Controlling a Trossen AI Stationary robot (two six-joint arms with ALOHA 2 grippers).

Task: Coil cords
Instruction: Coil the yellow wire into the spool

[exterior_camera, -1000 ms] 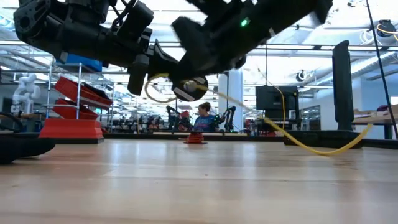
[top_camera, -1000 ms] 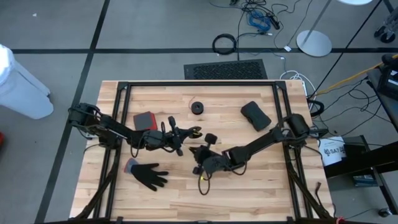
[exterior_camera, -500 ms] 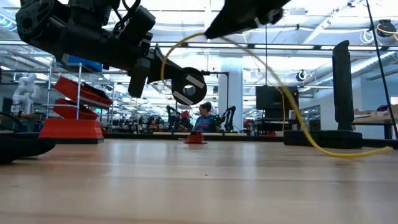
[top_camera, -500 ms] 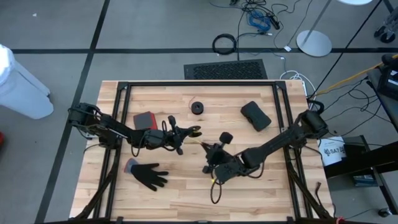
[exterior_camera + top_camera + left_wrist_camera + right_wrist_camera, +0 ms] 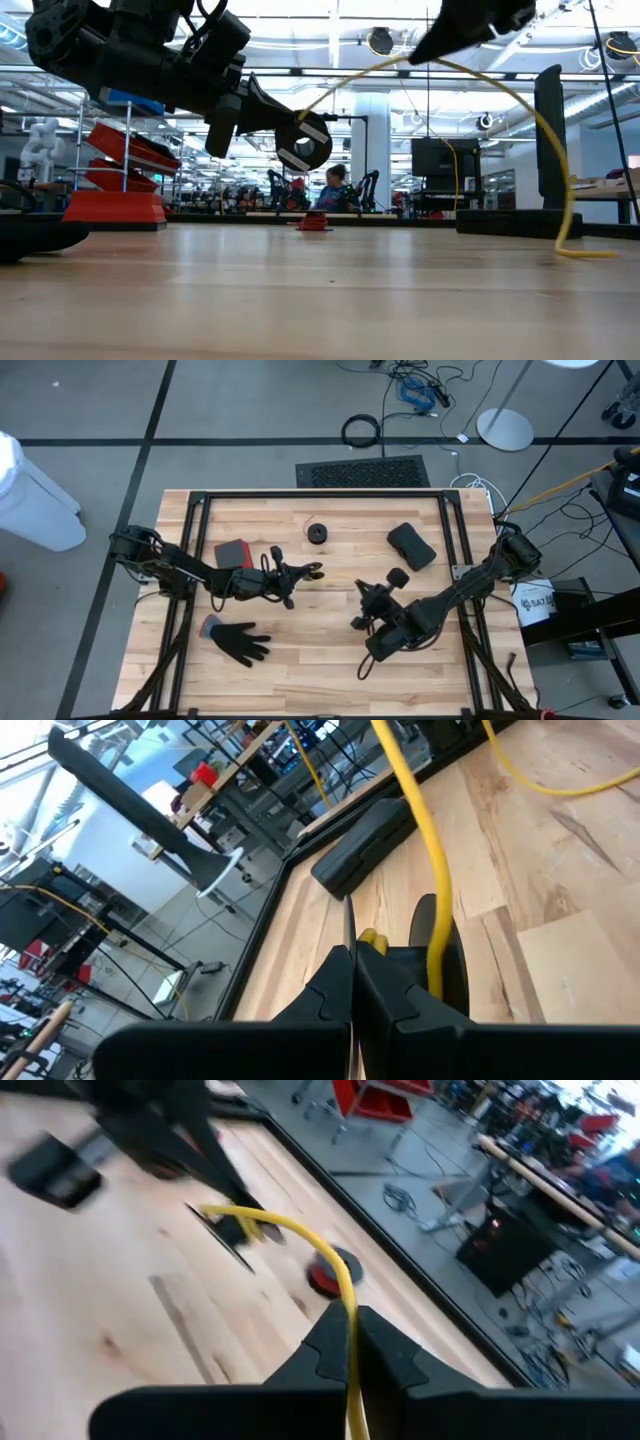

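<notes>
Both tools are clamped shut on the yellow cord [image 5: 500,85]: my left tool [image 5: 312,570] pinches one end above the middle of the worktop, my right tool [image 5: 358,622] grips farther along, well apart from the glove. The cord hangs slack between them above the worktop [image 5: 300,520]. I judge I'm mid-coiling; next I must bring the right tool round to lay a loop.

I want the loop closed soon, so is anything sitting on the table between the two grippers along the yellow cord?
Nothing visible. The yellow cord spans freely from the shut left gripper to the shut right gripper, above bare table.
</notes>
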